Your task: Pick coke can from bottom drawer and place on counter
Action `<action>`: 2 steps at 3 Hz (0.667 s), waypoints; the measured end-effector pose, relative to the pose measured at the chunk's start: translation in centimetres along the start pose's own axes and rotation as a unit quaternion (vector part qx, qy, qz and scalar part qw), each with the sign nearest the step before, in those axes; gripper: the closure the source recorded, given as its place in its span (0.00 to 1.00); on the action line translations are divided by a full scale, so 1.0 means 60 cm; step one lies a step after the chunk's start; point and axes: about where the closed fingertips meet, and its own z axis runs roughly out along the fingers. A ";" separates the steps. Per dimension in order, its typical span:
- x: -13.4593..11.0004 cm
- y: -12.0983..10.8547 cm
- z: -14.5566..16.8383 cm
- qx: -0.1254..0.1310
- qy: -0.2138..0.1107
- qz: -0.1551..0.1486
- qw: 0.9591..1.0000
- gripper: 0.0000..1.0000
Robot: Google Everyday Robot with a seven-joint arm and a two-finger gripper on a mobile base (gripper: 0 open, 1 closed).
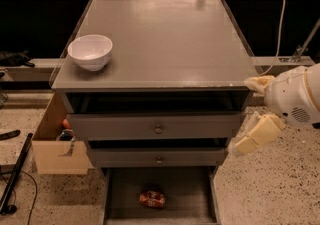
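The coke can (152,198), red and dented, lies on its side on the dark floor of the open bottom drawer (182,191), near the middle. The grey counter (170,39) tops the cabinet. My gripper (252,111) hangs at the cabinet's right front corner, level with the two upper drawers. It is open and empty, with one cream finger (257,83) by the counter edge and the other lower. It is well above and right of the can.
A white bowl (91,51) stands on the counter's front left. The two upper drawers (159,129) with round knobs are slightly pulled out. A cardboard box (52,141) sits on the floor left of the cabinet. Cables and a dark pole lie at far left.
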 end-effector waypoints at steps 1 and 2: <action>0.017 0.018 0.054 -0.008 -0.032 0.032 0.999 0.00; 0.071 0.050 0.176 -0.034 -0.050 0.101 0.993 0.00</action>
